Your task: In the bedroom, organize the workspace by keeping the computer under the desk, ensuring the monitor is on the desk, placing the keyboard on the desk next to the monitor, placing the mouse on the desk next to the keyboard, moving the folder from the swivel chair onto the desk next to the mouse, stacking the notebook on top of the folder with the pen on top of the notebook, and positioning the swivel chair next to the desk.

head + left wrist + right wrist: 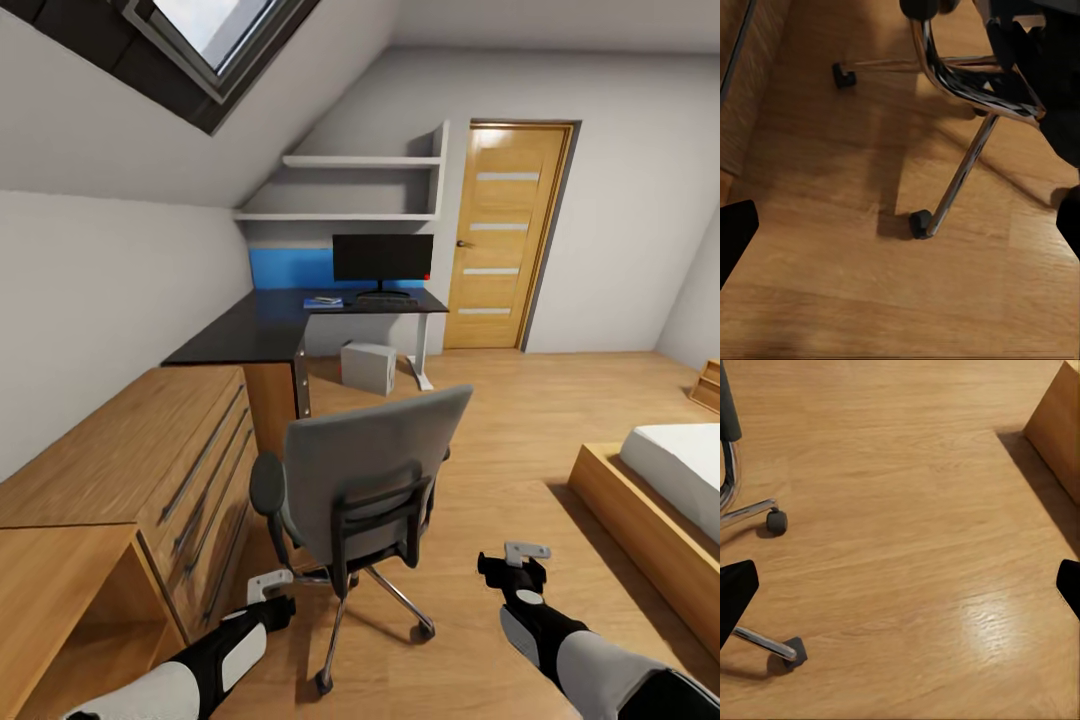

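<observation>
The swivel chair (370, 470) stands mid-floor with its grey back toward me, hiding its seat. Beyond it is the black desk (250, 330), with the monitor (383, 257) and the keyboard (386, 299) on it. Left of the keyboard lies a flat blue item (323, 301), seemingly the folder, with something paler on top. The computer (369, 367) sits under the desk. My left gripper (270, 590) hangs open over the chair's chrome base (960, 82), and my right gripper (522, 560) is open above bare floor to the chair's right. Mouse, notebook and pen are too small to make out.
Low light-wood cabinets (150, 470) line the left wall up to the desk. A bed (660, 490) with a wooden frame (1057, 427) is at the right. A wooden door (505, 250) and wall shelves (360, 185) are at the back. Open wood floor lies between chair and bed.
</observation>
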{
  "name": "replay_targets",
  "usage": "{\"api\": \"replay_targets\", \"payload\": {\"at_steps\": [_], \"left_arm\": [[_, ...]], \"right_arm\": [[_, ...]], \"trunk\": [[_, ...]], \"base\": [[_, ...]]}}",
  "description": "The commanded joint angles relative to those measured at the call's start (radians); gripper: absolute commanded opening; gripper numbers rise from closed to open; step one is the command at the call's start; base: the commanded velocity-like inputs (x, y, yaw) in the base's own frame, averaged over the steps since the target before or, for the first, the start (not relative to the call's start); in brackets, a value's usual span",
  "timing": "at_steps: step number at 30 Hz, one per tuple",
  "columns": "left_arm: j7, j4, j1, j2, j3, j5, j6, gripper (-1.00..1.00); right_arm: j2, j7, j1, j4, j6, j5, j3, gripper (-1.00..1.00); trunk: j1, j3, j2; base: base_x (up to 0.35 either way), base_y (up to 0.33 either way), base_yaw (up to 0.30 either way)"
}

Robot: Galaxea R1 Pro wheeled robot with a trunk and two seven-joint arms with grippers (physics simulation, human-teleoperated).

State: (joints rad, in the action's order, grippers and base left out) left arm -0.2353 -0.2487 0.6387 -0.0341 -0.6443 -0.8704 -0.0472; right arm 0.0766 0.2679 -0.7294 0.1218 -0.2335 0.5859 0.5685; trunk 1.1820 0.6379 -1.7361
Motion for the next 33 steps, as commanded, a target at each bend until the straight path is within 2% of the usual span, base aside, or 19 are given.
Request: {"api": "replay_targets", "payload": {"at_steps": [1, 4, 7, 9, 12, 13, 14, 21, 33], "left_arm": [[-0.008, -0.001, 0.002, 0.001, -0.006, -0.006, -0.007, 1.0], [-0.008, 0.0, 0.003, 0.0, -0.004, -0.006, -0.002, 1.0], [-0.007, 0.005, 0.003, 0.0, -0.006, -0.005, 0.047, 1.0], [-0.002, 0.046, 0.004, -0.003, -0.01, -0.005, 0.131, 1.0], [-0.001, 0.053, 0.004, -0.004, -0.011, -0.004, 0.142, 1.0], [-0.001, 0.056, 0.004, -0.004, -0.012, -0.003, 0.147, 1.0], [-0.001, 0.056, 0.004, -0.004, -0.012, -0.003, 0.147, 1.0], [0.0, 0.057, 0.003, -0.014, -0.012, 0.0, 0.15, 1.0], [0.0, 0.057, 0.003, -0.015, -0.011, 0.0, 0.15, 1.0]], "right_arm": [[0.002, -0.006, -0.005, -0.003, 0.006, 0.008, 0.01, 1.0], [0.003, -0.019, -0.01, -0.01, 0.012, 0.007, 0.012, 1.0], [-0.004, -0.026, -0.012, -0.012, 0.012, 0.011, 0.012, 1.0], [-0.029, -0.028, -0.012, -0.018, -0.025, 0.014, 0.011, 1.0], [-0.046, -0.029, -0.011, -0.019, -0.071, 0.015, 0.011, 1.0], [-0.072, -0.026, -0.01, -0.018, -0.121, 0.015, 0.011, 1.0], [-0.075, -0.024, -0.01, -0.017, -0.126, 0.015, 0.011, 1.0], [-0.079, -0.027, -0.009, -0.019, -0.142, 0.013, 0.009, 1.0], [-0.08, -0.027, -0.008, -0.019, -0.144, 0.008, 0.01, 1.0]], "trunk": [[0.004, 0.004, -0.008], [0.015, 0.014, -0.029], [0.027, 0.023, -0.05], [0.035, 0.029, -0.064], [0.046, 0.039, -0.085], [0.05, 0.042, -0.092], [0.054, 0.045, -0.099], [0.081, 0.067, -0.148], [0.127, 0.105, -0.232]], "base": [[0.0, 0.0, 0.0], [0.0, 0.0, 0.0], [0.0, 0.0, 0.0], [0.0, 0.0, 0.0], [0.0, 0.0, 0.0], [0.0, 0.0, 0.0], [0.0, 0.0, 0.0], [0.0, 0.0, 0.0], [0.0, 0.0, 0.0]]}}
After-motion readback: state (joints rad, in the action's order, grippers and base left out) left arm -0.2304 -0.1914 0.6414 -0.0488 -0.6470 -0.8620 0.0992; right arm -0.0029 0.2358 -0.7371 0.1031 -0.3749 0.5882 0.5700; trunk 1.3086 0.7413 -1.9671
